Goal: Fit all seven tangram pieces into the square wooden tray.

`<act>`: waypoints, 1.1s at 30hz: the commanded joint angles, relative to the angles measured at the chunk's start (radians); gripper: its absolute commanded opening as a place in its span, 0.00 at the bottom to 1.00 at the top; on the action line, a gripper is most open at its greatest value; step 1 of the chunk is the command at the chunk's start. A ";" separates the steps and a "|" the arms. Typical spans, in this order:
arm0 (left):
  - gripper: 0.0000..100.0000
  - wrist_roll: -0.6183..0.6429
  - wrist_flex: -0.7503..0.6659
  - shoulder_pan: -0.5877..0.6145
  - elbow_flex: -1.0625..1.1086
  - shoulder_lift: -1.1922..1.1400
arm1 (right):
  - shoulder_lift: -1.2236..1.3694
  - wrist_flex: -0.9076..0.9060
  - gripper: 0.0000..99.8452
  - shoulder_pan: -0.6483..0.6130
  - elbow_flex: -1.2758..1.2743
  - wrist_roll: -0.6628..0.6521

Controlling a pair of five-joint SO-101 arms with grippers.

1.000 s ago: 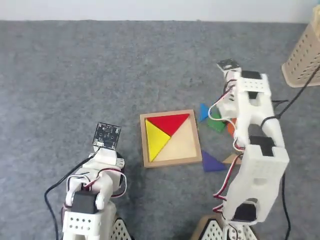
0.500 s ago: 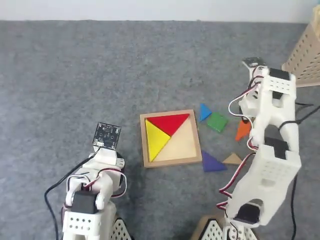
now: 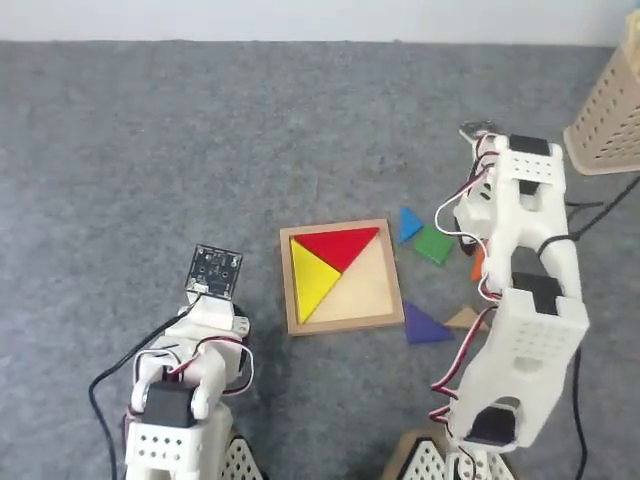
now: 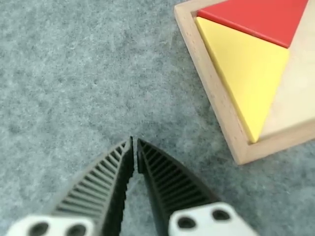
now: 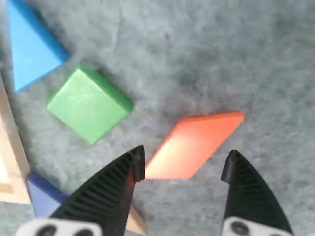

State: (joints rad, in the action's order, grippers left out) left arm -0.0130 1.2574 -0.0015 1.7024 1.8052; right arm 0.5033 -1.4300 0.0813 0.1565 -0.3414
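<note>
- Two pieces already lie in the wooden tray (image 3: 343, 325), which sits near the middle of the bench. A red triangle (image 3: 340, 245) and a yellow triangle (image 3: 312, 277) meet along one edge, and the rest of the tray floor is bare wood.
- Five pieces lie loose on the grey felt between the tray and the bench edge on the right arm's side: a blue triangle (image 3: 408, 224), a green square (image 3: 434, 244), an orange parallelogram (image 5: 194, 146), a purple triangle (image 3: 425, 325) and a small tan triangle (image 3: 464, 319).
- We find the right tool (image 5: 185, 157) spread wide and empty over the orange parallelogram. One tip is at an acute corner and the other stands clear of the piece. We cannot tell its height above the felt.
- We find the left tool (image 4: 134, 142) closed, tips almost meeting and gripping nothing. It is over bare felt near the tray corner on the left arm's side.
- Handling: we judge the parallelogram to be light, rigid painted wood with a low profile, so the tips must reach the felt to catch its sides. The smooth paint may slip.
- Grip: we recommend closing across its two long parallel edges, near mid-length. Pinching the acute corners would likely twist it.
- Appearance: a flat slanted slab of even orange with crisp edges. It lies face up, apart from the green square.
</note>
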 commanded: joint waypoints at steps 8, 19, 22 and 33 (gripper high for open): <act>0.01 0.006 0.006 0.006 -0.018 0.020 | 0.077 0.067 0.24 -0.001 -0.009 0.028; 0.01 0.006 0.006 0.006 -0.018 0.020 | 0.067 0.077 0.00 0.004 -0.009 0.074; 0.01 0.006 0.006 0.006 -0.018 0.020 | -0.002 0.050 0.01 -0.001 -0.014 0.097; 0.01 0.006 0.006 0.006 -0.018 0.020 | -0.456 -0.039 0.01 -0.335 -0.180 0.172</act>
State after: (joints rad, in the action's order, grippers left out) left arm -0.0130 1.2574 -0.0031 1.7024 1.8052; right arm 0.2071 -1.4776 -0.1227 0.0230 -0.1895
